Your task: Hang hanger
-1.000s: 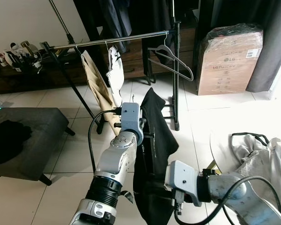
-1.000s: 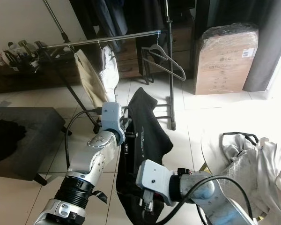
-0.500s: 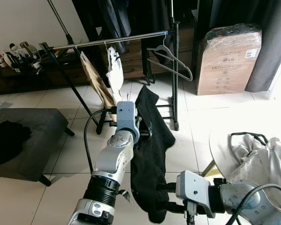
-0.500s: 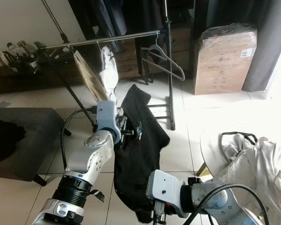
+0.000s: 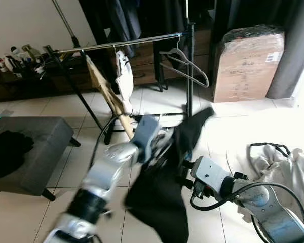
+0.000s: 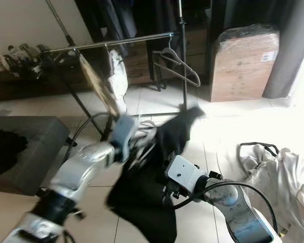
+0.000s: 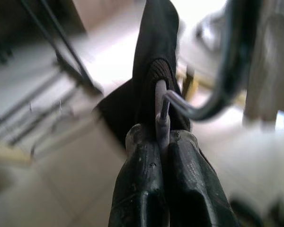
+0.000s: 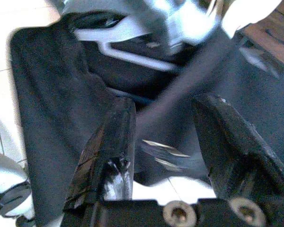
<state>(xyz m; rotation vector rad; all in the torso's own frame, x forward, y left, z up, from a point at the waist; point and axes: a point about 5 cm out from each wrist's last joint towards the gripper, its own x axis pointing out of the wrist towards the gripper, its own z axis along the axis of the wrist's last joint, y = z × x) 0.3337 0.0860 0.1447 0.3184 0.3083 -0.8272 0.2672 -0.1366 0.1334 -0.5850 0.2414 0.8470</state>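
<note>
Since the earlier frames the left arm has swung to the left, blurred with motion, and the black garment (image 5: 162,187) it carries has tilted so that its upper end now reaches toward the upright post of the clothes rack (image 5: 191,76); the right arm has risen from low in the view to just beside the garment. Left gripper (image 7: 161,142): fingers pressed together, pinching the grey wire neck of the hanger (image 7: 162,106), whose hook curves away above the fingers while the dark fabric hangs from it behind. Right gripper (image 8: 163,142): fingers spread, the black cloth lying close in front of them and between them, no grip visible. Rack rail (image 5: 126,43): horizontal, bearing a tan garment (image 5: 107,93), a white garment (image 5: 124,76) and one bare hanger (image 5: 185,63) near its right end. Surroundings: grey ottoman (image 5: 25,152) with a dark item on top at the robot's left; wrapped cardboard box (image 5: 248,63) on the tiled floor beyond the rack; pale clothes (image 5: 283,169) heaped at the right.
</note>
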